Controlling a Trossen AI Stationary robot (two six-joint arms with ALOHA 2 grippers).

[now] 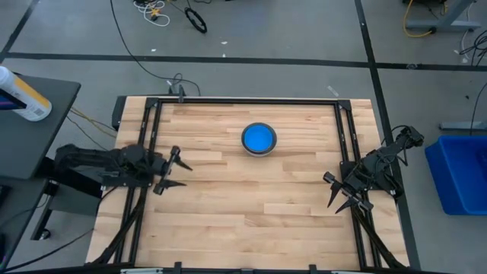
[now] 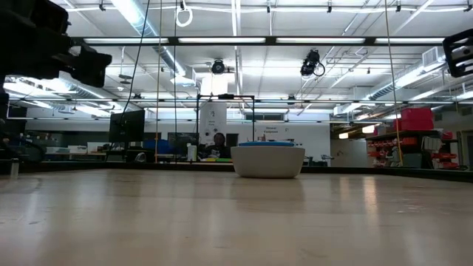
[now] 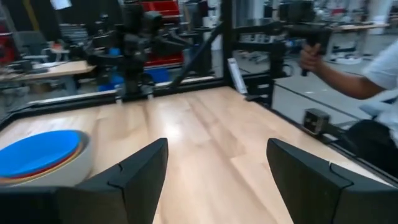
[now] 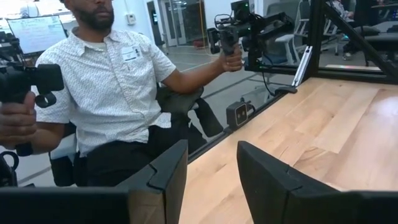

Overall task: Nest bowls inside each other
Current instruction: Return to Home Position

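1. My left gripper point(image 3: 214, 186) hangs over the left part of the table point(image 1: 251, 221). Its jaws are spread wide with nothing between them.
2. My right gripper point(image 4: 211, 186) hangs over the right part, near the edge rail. Its jaws are open too, with a narrower gap than the left, and hold nothing.
3. Bare wood lies just ahead of both sets of jaws.
4. The bowls point(image 1: 259, 138) stand as one nested stack, ahead of the left jaws and off to one side, well apart from both grippers.
5. The light blue bowl point(image 3: 37, 152) sits innermost on top and the grey bowl point(image 2: 267, 162) is outermost. I cannot tell the ones between apart.
6. Farther out past the right jaws, beyond the table edge, a person point(image 4: 112, 93) sits gripping a handle in each hand.
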